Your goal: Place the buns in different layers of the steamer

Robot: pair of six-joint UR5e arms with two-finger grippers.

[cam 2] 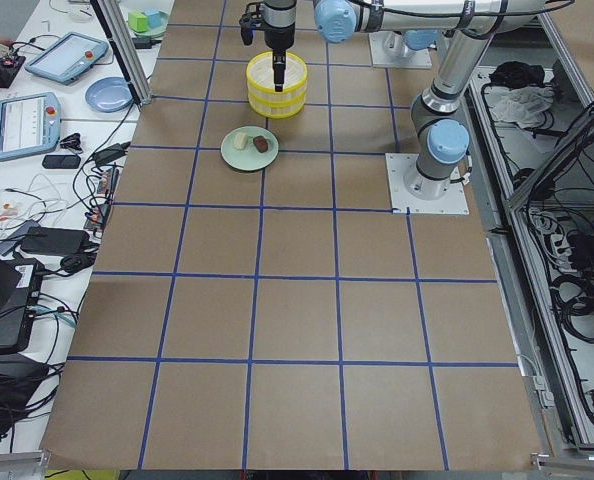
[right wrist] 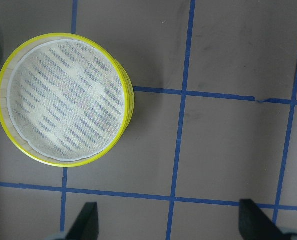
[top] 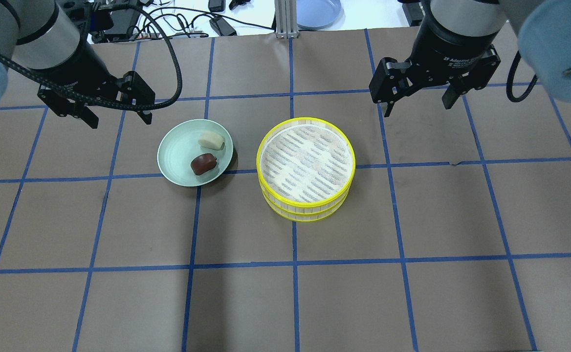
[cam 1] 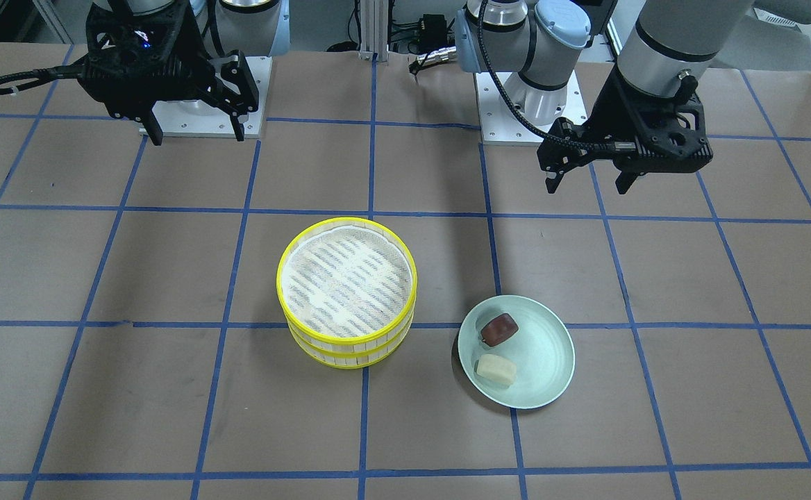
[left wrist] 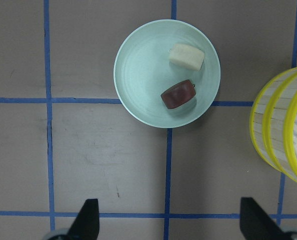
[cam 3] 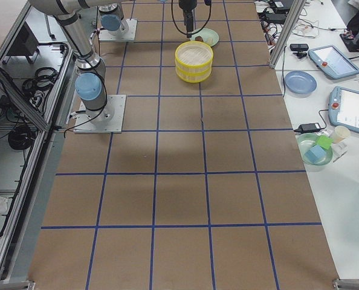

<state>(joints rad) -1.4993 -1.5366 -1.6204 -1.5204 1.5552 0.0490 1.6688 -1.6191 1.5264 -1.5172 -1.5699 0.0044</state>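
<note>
1. Two steamer trays stand stacked near the middle of the bench (top: 412, 220), the upper tray (top: 306, 159) sitting on the lower tray (top: 305, 213).
2. A plate (top: 175, 161) rests on the bench just beside the stack, on the robot's left, not touching it.
3. Both buns lie in the plate, close together but apart: the far bun (top: 211, 140) towards the operators' side, the near bun (top: 204, 164) towards the robot.
4. Both sit in the half of the plate closer to the stack.

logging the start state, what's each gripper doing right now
left gripper: open, holding nothing
right gripper: open, holding nothing
</note>
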